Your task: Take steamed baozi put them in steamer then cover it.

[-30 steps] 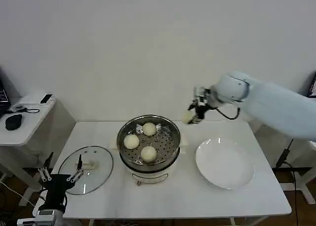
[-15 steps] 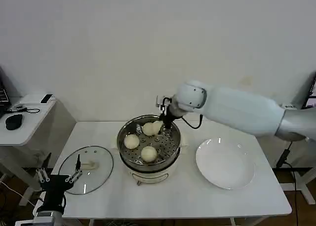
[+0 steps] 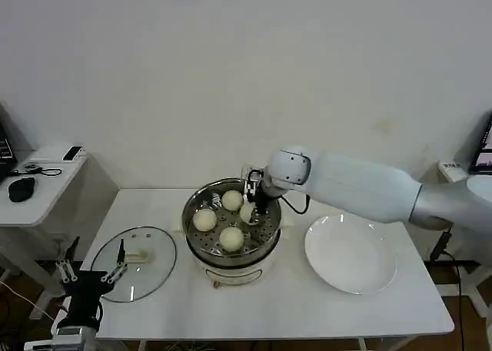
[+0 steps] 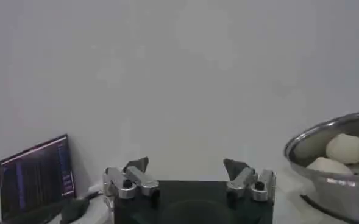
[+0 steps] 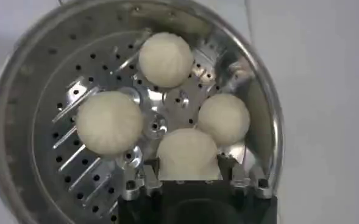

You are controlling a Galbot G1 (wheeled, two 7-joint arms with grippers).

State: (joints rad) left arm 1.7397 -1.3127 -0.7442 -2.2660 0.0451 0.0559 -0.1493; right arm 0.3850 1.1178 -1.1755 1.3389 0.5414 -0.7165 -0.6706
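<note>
The right tool [image 3: 251,205] hangs low inside the steamer [image 3: 196,243], gripping the fourth bun [image 5: 188,154] just above the tray, so it can be set in the free space beside the three buns [image 3: 204,220] already there. The left tool [image 3: 90,275] waits open at the worktop's [image 3: 292,305] near left corner, next to the lid [image 3: 134,273], which lies flat on the worktop within its reach, likely for covering. The plate [image 3: 351,253] lies bare to the steamer's right.

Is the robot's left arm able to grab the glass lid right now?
Probably yes: the left gripper hangs open right by the cover, whose handle lies bare with nothing on top.
</note>
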